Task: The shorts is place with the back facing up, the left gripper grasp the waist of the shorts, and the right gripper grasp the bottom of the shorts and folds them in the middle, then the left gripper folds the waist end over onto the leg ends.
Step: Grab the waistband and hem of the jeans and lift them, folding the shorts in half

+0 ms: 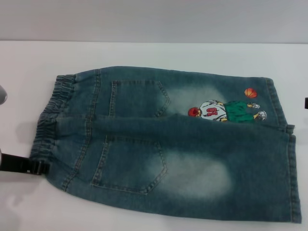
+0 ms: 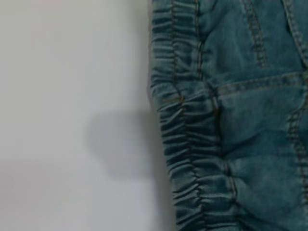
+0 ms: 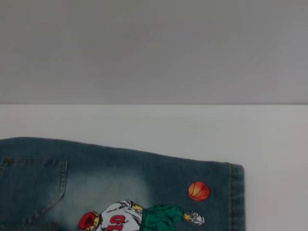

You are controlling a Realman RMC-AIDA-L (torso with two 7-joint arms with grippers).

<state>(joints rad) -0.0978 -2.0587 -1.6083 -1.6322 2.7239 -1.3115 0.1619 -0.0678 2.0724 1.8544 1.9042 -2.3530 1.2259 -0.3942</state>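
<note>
The left gripper (image 1: 29, 165) is lying low just beside the waist (image 1: 55, 118), touching nothing that shows; whether it is open I cannot tell. The right gripper is barely peeking in at the right edge. The shorts (image 1: 168, 144) are lying flat, back up, on the white table (image 1: 144, 53). Denim looks soft but weighty: pinch the gathered band and hems.

free: bare table (image 1: 144, 53) around left gripper (image 1: 24, 164) | obstacle: waist (image 1: 48, 120) just beside its tip
</note>
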